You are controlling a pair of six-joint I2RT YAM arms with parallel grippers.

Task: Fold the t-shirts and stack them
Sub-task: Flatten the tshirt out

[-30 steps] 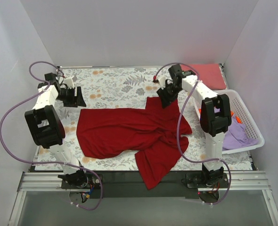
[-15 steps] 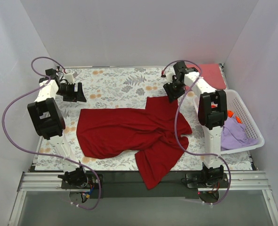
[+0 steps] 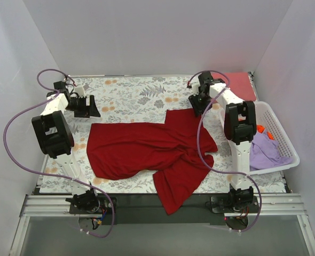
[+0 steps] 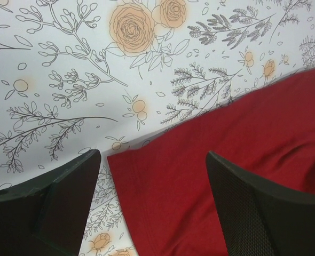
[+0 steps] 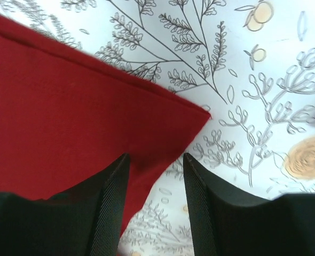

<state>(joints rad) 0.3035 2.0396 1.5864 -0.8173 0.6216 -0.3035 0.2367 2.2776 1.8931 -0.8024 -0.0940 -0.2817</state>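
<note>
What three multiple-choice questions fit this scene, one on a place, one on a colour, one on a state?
1. Where is the lavender purple t-shirt?
A) in the white plastic lattice basket
B) folded at mid-table
C) hanging off the near edge

2. What colour is the large soft t-shirt spread on the floral-printed cloth?
A) orange
B) deep crimson red
C) lavender

3. How does the left hand stand?
A) shut on fabric
B) shut, empty
C) open, empty

1 A: it lies bunched in the basket.
2 B: crimson fabric covers the cloth's middle.
3 C: its fingers stand wide apart, gripping nothing.
</note>
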